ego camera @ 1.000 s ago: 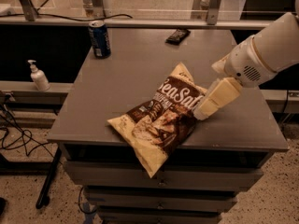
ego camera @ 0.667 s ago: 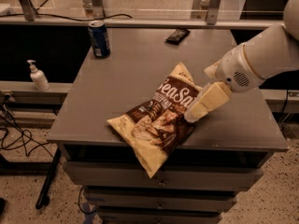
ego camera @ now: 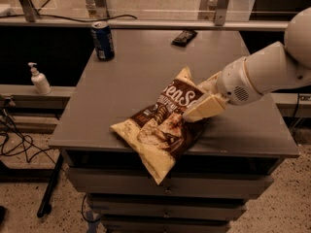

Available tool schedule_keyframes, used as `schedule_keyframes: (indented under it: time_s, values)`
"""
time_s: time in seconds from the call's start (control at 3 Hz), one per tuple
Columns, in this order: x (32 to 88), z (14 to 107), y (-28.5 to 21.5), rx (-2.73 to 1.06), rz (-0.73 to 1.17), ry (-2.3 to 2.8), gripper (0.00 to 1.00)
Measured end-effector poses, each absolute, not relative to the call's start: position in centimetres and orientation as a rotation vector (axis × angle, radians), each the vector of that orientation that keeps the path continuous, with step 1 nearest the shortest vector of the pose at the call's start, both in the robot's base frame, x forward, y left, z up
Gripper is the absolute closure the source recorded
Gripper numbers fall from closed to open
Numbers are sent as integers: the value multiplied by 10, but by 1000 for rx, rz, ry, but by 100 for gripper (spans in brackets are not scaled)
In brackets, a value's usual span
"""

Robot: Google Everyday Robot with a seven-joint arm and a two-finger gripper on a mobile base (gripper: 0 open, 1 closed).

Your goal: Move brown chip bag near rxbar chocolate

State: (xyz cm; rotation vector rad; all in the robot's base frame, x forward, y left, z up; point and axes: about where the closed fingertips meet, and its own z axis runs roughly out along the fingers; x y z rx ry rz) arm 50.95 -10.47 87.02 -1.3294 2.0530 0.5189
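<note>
The brown chip bag [ego camera: 158, 125], cream and dark brown with white "Sea Salt" lettering, lies on the grey table [ego camera: 141, 76] near its front edge, one corner hanging over the edge. The rxbar chocolate [ego camera: 184, 37], a small dark flat bar, lies at the table's far side, well apart from the bag. My gripper [ego camera: 197, 111] comes in from the right on a white arm and sits over the bag's upper right part, at the lettering.
A blue soda can [ego camera: 102, 41] stands at the table's far left. A white pump bottle [ego camera: 39, 79] stands on a ledge left of the table. Cables lie on the floor at left. Metal rails run behind the table.
My gripper has moved left and down, from just right of the bag to over its upper right part. The bag, bar and can have not moved.
</note>
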Motion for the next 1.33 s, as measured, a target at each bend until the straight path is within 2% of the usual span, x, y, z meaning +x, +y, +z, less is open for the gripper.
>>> schedule_keyframes:
  time_s: [0.67,1.0,1.33]
  values:
    - [520,868,-110,-1337,513,2036,87]
    - [550,909,-135,-1312,412,2038,100]
    - [550,909,-135,-1312,412,2038,100]
